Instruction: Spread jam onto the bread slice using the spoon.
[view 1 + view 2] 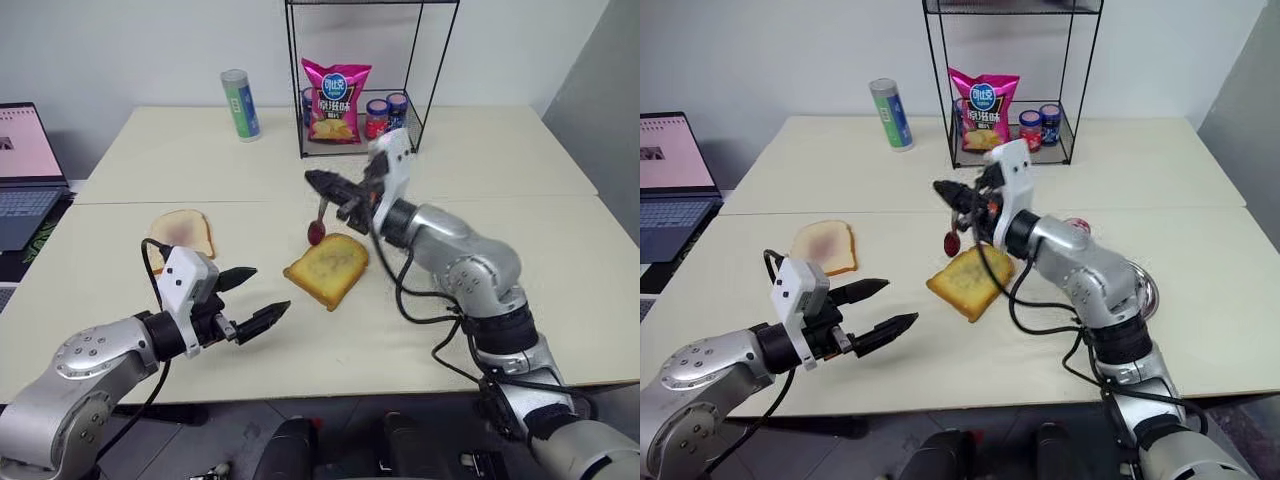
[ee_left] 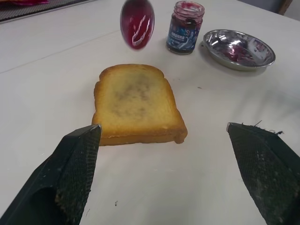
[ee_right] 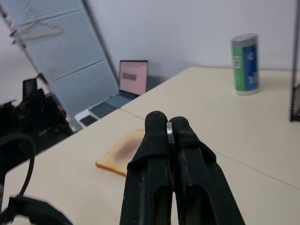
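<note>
Spoon [image 1: 319, 222] in closed right claw [image 1: 318, 181] above bread slice [image 1: 327, 268] (left claw [image 1: 253, 298] open).

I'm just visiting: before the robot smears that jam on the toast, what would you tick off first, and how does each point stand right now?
1. Spoon held firmly: ok. The right gripper is shut on the spoon; the handle shows between its fingers.
2. Jam on the spoon: ok. Its bowl is coated red-purple.
3. Spoon above the bread slice: not ok. It hangs just beyond the slice's far edge, not touching.
4. Bread slice lies flat and bare on the table: ok.
5. Left gripper out of the way: ok. It is open, beside the slice, holding nothing.
6. Jam jar and plate clear of the slice: ok.
</note>
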